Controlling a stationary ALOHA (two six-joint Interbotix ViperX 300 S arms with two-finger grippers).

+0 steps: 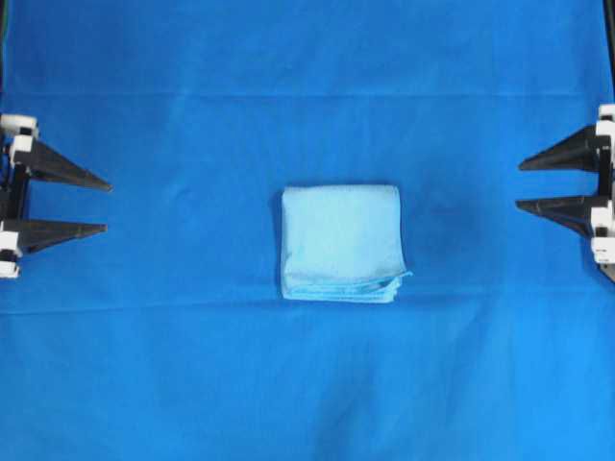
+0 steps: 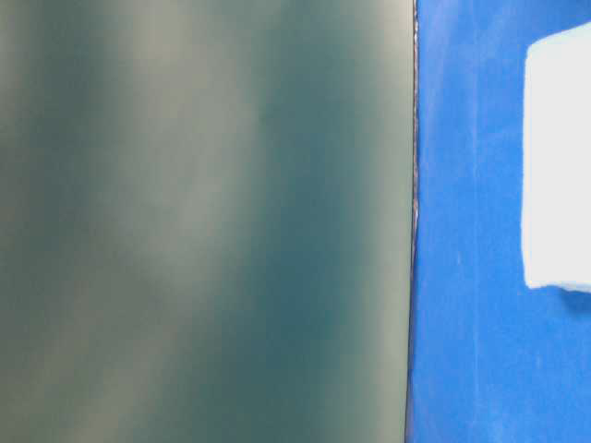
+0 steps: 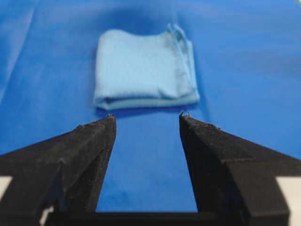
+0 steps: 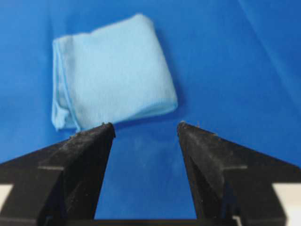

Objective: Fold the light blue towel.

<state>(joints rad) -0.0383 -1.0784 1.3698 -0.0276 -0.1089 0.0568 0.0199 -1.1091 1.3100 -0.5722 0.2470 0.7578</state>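
At the left edge of the overhead view the left gripper is seen with its jaws spread apart, nothing held between them. At the middle of the royal-blue sheet the light blue towel is laid flat, folded into a compact square, its layered hems stacked along the near edge. At the right edge the right gripper is likewise parted and empty, well apart from the towel.
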